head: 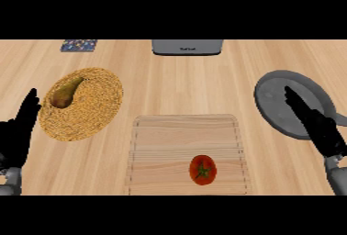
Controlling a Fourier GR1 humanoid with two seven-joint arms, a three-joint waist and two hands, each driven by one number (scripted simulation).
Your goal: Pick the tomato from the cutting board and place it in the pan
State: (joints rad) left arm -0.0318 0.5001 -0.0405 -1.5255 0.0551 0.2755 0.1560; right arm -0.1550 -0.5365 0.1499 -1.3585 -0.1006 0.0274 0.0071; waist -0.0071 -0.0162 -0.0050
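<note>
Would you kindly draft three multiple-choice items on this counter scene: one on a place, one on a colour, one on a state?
1. Where does the tomato lie?
A. on the cutting board
B. in the pan
C. on the woven mat

2. What colour is the pan?
A. red
B. grey
C. yellow

3. How is the right robot hand?
A. curled round the tomato
B. open, holding nothing
C. pressing the pear

Key: 1 A, the tomato sits on the board's near part. 2 B, the pan's inside is grey. 3 B, its straight fingers reach over the pan's rim, apart from the tomato.
</note>
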